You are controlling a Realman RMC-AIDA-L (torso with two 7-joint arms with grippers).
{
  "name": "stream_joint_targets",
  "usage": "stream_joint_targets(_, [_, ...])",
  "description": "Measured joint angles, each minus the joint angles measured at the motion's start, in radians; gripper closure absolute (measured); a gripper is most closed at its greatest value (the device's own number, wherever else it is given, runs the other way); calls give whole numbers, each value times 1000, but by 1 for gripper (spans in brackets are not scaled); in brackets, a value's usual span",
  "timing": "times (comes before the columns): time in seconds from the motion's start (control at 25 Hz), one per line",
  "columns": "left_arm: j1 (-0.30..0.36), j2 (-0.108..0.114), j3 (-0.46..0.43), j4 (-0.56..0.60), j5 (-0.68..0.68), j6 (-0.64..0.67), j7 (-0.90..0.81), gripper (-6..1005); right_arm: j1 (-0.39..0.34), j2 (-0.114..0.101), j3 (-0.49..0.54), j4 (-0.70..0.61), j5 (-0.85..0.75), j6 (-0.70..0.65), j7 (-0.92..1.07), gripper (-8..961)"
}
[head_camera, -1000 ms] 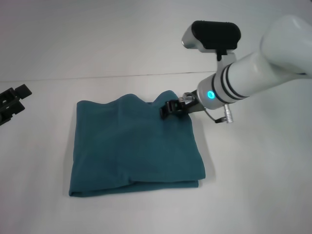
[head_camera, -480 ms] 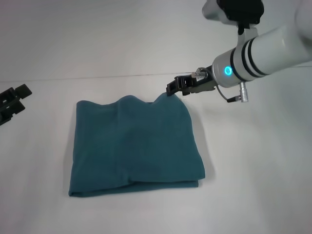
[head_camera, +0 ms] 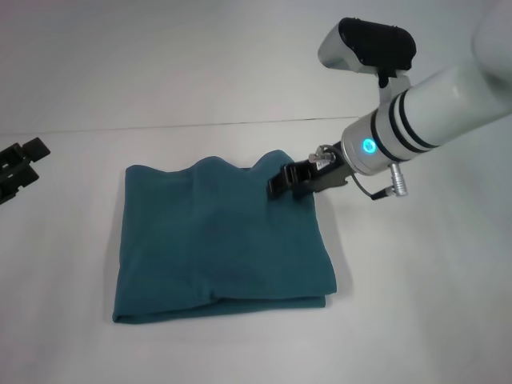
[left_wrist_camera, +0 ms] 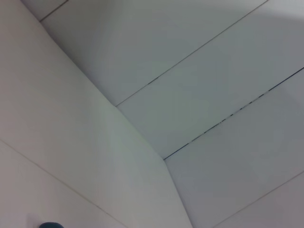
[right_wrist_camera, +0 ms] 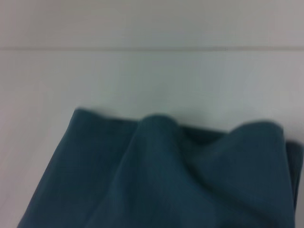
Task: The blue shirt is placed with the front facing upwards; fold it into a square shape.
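Blue shirt, a teal-blue cotton T-shirt already folded into a thick, roughly square pad, lies at the centre of the head view on the plain white surface. Its far edge is not flat: two soft humps rise along it. The right gripper sits at the right-hand hump, near the pad's upper right corner, its dark fingers against or just above the cloth; whether they are parted or pinching fabric cannot be told from here. The left gripper rests idle at the left edge of the frame, well apart from the shirt, and its finger state cannot be read either.

The left wrist view shows pale panels with thin seams and, at the lower left, a tiny bit of the teal shirt.

The right wrist view shows the shirt's rumpled far edge filling the lower half of the frame, both humps plain.

Judging by this, the folding is nearly done; tidying well would mean pressing or drawing the humps flat without dragging the layers beneath out of line.
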Motion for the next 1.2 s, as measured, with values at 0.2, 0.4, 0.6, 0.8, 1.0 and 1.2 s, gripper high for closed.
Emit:
stream_joint_targets(0.2, [3,0,0,-1,-1,-1,2,248,-19,2,-1,1,6,-27,-10,450])
stream_joint_targets(0.4, [1,0,0,-1,-1,-1,1,248,-16,2,-6,21,5,-36,-12,449])
stream_joint_targets(0.6, [3,0,0,2,-2,0,0,248,-35,-3,8,-64,27,-101,-13,448])
stream_joint_targets(0.8, [6,9,3,4,3,10,3,248,-138,-5,15,-269,149,-160,-123,447])
stream_joint_targets(1.0, [6,36,7,2,20,92,50,248,-295,5,36,-308,460,-167,-545,446])
stream_joint_targets(1.2, [19,46,3,25,35,183,198,248,-433,4,40,-279,639,-185,-811,350])
